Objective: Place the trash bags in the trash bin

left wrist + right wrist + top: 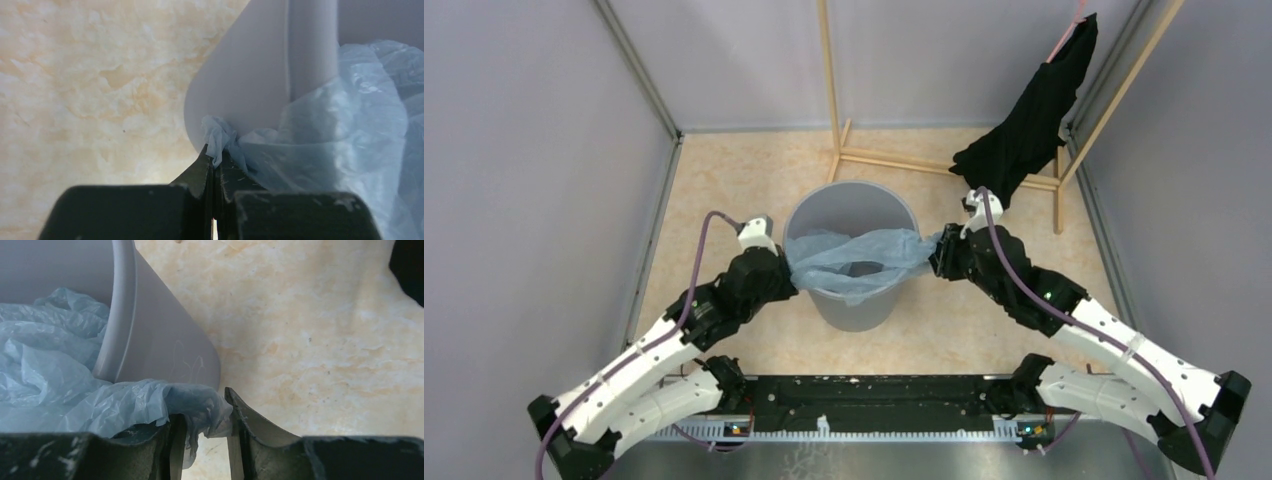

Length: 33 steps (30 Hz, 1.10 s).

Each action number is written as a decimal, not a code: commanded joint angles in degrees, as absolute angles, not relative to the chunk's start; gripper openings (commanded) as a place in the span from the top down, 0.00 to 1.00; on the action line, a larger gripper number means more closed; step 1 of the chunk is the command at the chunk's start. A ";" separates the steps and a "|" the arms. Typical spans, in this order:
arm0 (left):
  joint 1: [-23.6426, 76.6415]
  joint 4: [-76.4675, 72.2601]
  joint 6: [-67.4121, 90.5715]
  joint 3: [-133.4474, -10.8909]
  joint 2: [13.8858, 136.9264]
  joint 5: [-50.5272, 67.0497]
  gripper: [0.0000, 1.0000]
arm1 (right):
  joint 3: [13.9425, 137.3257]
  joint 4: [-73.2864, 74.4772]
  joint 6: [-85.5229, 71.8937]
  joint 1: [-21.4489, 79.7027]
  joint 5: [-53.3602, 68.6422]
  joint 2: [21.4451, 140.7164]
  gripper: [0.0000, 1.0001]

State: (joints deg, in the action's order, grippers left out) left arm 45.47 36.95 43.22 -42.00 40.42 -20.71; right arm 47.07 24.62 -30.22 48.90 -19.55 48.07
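Pale-blue, one trash bag (856, 254) spans one trash bin (852, 312), left fingers (194, 176) pinching.

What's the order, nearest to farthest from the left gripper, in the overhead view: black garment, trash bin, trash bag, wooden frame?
1. trash bag, pinched in the fingers of the left gripper.
2. trash bin, right beside it, on its right.
3. wooden frame, behind the bin.
4. black garment, hanging at the far back right.
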 commanded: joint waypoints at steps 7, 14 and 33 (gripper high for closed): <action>45.48 44.13 40.20 -55.17 46.51 -30.24 0.91 | 54.68 29.94 -19.63 46.50 -16.33 48.03 0.64; 45.49 52.23 44.09 -56.29 31.65 -22.11 0.54 | 54.33 26.84 -20.04 46.49 -9.60 45.40 0.64; 45.49 50.14 75.80 -56.69 31.84 -14.05 0.02 | 52.01 25.84 -28.64 46.49 -8.19 41.96 0.62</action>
